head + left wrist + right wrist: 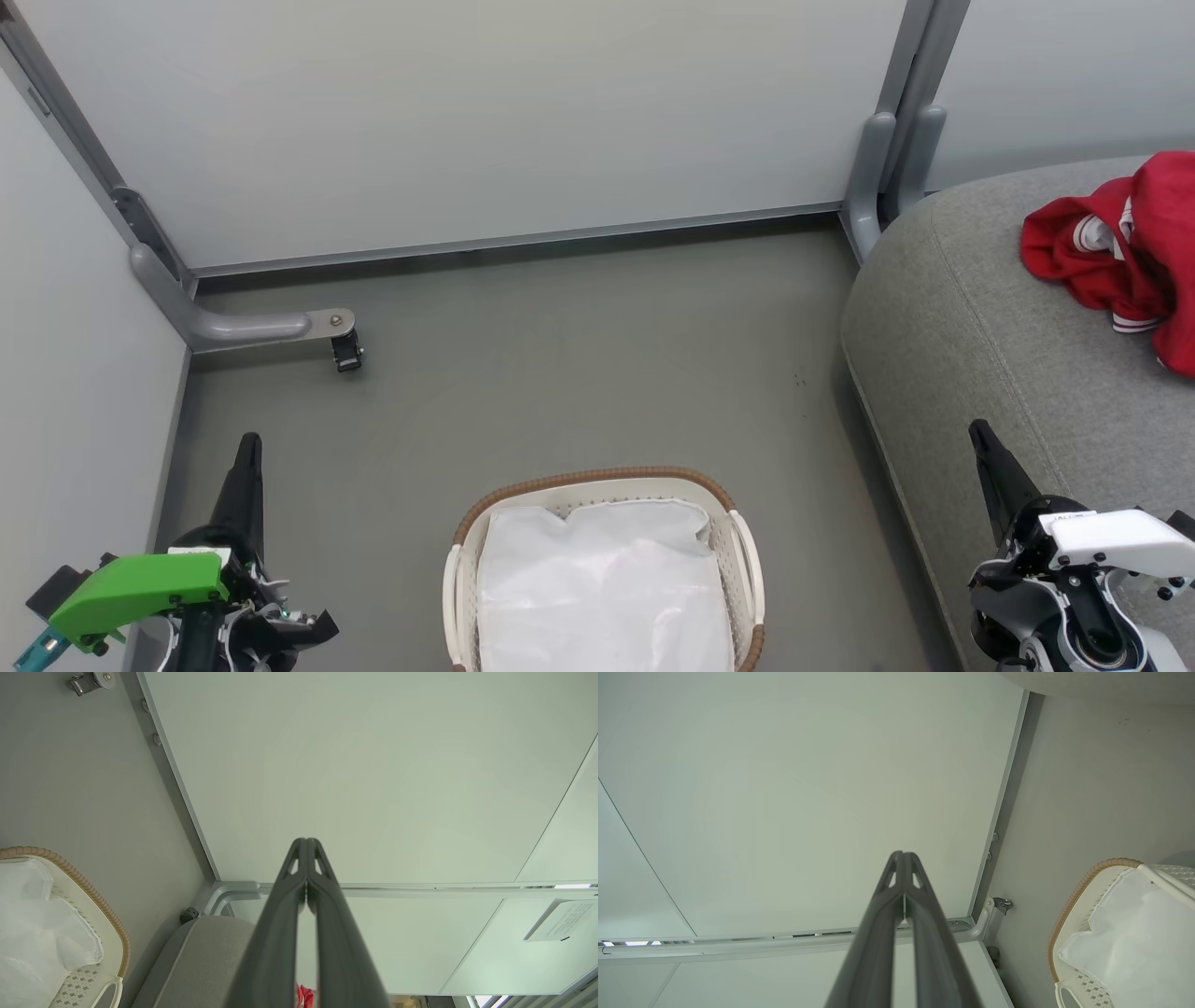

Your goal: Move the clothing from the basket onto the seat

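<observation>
At the lower left of the head view, the left end effector (249,444) points up with its two dark fingers pressed together and nothing between them. Its own wrist view shows the tips meeting.

To its right, between the two end effectors and nearer the robot than either fingertip, the basket (597,474) sits on the grey floor (560,355). Its white cloth liner (602,588) lies rumpled inside, and I see no red fabric there. The basket's near end is cut off by the picture's edge, so that part cannot be checked.

Right of the basket, the right end effector (980,431) is likewise closed and empty, its fingers over the near edge of the seat (980,327).

Beyond that fingertip and further right, well apart from both end effectors, the clothing (1111,252) lies on the seat. It is a loose red heap with white panels and striped trim showing. I cannot tell where one garment ends and the other begins.

The slack folds suggest the heap was dropped rather than laid out. With both end effectors closed, low and flanking the basket, this reads as a rest pose, and I judge the task finished.
</observation>
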{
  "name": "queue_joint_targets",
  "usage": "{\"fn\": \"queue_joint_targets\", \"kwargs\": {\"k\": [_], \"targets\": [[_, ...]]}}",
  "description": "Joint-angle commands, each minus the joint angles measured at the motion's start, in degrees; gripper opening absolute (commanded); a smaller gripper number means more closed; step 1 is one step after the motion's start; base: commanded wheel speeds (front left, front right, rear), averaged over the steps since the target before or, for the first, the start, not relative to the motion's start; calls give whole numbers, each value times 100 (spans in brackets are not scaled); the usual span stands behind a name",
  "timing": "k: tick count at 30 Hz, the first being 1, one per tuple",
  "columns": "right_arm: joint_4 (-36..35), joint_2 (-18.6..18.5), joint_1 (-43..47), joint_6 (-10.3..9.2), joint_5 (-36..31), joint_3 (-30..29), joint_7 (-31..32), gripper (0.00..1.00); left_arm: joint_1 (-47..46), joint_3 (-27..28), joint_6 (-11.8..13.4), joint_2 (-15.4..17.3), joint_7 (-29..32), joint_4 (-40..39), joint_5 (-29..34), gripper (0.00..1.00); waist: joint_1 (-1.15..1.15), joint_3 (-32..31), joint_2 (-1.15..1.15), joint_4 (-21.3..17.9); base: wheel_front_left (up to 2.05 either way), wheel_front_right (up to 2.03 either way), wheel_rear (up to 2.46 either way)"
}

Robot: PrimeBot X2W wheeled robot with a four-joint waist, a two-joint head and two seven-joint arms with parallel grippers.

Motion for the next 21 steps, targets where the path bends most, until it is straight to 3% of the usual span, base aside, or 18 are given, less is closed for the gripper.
{"fn": "queue_joint_targets", "kwargs": {"k": [1,21], "targets": [[-17,-17,-47,0,-24,-23,17,0,-60,12,-37,0,27,-12,-17,0,0,0,0,0,0,0,0],[-15,0,-49,0,-42,-42,36,0,-60,11,-37,0,26,-13,-17,0,0,0,0,0,0,0,0]]}}
